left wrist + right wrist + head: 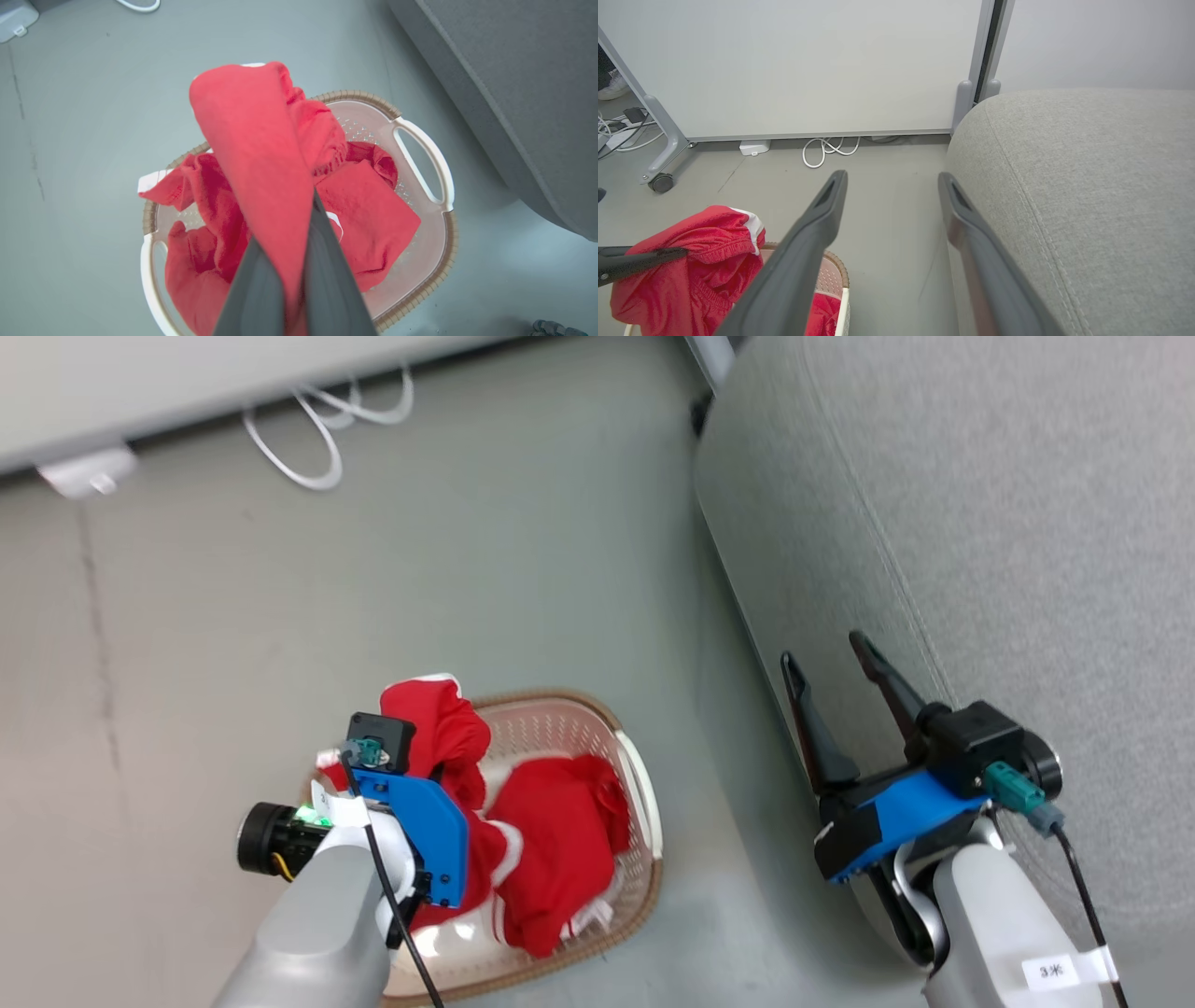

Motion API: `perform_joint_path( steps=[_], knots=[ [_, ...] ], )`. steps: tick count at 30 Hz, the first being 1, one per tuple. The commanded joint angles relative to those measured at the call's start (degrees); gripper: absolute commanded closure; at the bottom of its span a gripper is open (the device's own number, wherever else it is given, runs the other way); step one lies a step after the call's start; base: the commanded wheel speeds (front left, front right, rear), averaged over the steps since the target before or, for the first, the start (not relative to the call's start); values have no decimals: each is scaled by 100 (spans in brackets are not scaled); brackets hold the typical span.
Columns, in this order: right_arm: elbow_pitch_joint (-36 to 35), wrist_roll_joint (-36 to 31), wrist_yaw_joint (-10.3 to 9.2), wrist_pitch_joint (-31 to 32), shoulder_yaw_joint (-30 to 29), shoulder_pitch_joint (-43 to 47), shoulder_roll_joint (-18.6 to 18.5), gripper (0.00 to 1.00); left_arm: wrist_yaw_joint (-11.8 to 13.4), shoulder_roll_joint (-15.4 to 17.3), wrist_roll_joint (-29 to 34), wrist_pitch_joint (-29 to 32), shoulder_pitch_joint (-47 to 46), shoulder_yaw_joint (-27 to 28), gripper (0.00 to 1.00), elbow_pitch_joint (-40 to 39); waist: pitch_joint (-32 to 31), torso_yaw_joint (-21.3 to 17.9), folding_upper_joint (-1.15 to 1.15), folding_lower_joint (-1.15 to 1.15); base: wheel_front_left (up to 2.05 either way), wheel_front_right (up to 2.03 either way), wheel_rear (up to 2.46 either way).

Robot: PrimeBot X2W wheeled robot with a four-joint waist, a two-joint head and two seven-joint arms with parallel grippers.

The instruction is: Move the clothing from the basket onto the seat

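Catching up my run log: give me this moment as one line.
left gripper: shut on red garment, raised over basket | right gripper: open, empty, beside seat | second red garment: in basket

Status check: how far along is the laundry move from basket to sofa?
Done: nothing yet; the visible part of the seat bears no clothing. In hand: the left gripper is shut on one red garment, raised over the basket. Left: carry it to the seat, then fetch the second red garment lying in the basket. The right gripper is open beside the seat, holding nothing.
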Motion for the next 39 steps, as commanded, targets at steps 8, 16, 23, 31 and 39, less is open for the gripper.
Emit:
perform_joint_path(
  steps=[8, 16, 23, 31, 39],
  knots=[
    [-20, -59, 1, 253, -46, 501, -23, 0, -78, -101, -314, -96, 145, -455, 100, -464, -1368, 756, 0, 1, 0, 0, 0],
    [-123, -9, 1, 466, -13, 800, -22, 0, -73, -98, -1082, -69, -18, -1202, 100, -1613, -1812, 979, 0, 1, 0, 0, 0],
    [-254, 75, 1, 640, 195, 1044, -23, 0, -74, -100, -1470, -94, -354, -1732, 100, -2313, -2188, 1044, 0, 1, 0, 0, 0],
    [-434, 43, 1, 792, 302, 1180, -23, 0, 81, -99, -1715, -162, -609, -2062, 100, -2716, -2309, 1012, 0, 1, 0, 0, 0],
    [-534, 34, 1, 859, 353, 1212, -22, 0, 140, -99, -1870, -215, -557, -2251, 100, -2625, -2302, 974, 0, 1, 0, 0, 0]
  ],
)
